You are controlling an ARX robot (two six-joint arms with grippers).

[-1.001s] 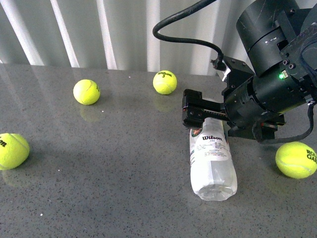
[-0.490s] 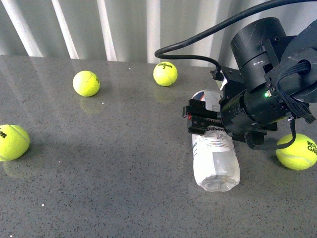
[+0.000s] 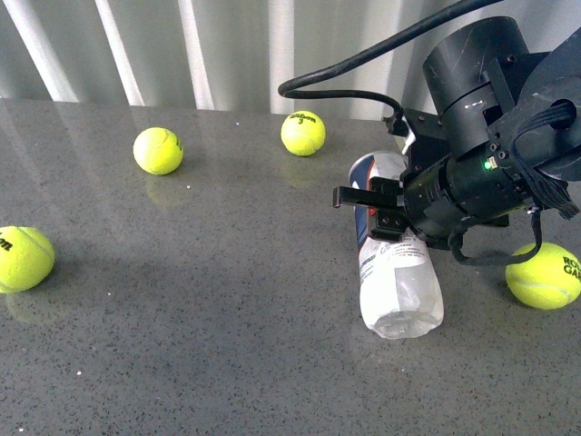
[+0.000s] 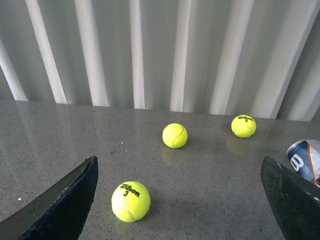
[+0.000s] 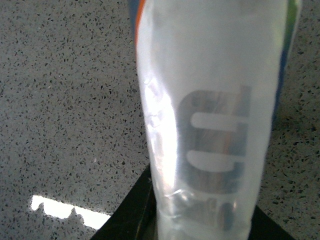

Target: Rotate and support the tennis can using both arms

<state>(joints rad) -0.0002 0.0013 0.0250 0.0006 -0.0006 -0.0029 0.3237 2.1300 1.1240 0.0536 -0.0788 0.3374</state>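
While clear tube-shaped tennis can (image 3: pixel 399 282) lies on speckled table (image 3: pixel 227 300), right pincer (image 3: pixel 379 211) clamps it; left pincer (image 4: pixel 179 160) apart.

Four yellow-green tennis balls, well apart on a grey speckled counter (image 3: pixel 227 327). First ball (image 3: pixel 20 258) at the left edge, nearer side, slightly cut by the frame. Second ball (image 3: pixel 157 151) further back on the left, with a faint reflection just before it. Third ball (image 3: pixel 302 133) far in the middle, marked Wilson in black, close to the wall. Fourth ball (image 3: pixel 543 275) at the right edge, with black letters. Behind the counter, a pale wall (image 3: pixel 227 45) with white vertical ribs.
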